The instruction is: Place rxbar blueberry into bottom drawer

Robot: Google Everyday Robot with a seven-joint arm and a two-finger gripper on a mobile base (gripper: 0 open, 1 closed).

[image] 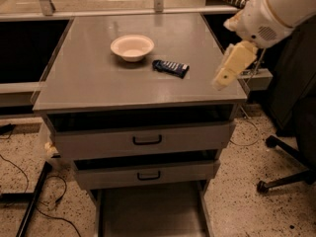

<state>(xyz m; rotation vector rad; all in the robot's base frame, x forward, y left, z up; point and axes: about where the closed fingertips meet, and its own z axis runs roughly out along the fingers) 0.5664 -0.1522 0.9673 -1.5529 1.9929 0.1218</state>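
The rxbar blueberry (170, 67), a dark blue wrapper with white markings, lies flat on the grey cabinet top, just right of the cream bowl (132, 47). My gripper (224, 77) hangs over the right edge of the cabinet top, to the right of the bar and apart from it, holding nothing that I can see. The bottom drawer (148, 214) is pulled open at floor level, showing its flat grey floor with nothing in it.
The cabinet top (98, 83) has two grey drawer fronts with black handles (147, 140) below it. A black office chair base (289, 174) stands on the speckled floor at the right. Cables and a black bar (29, 206) lie at the lower left.
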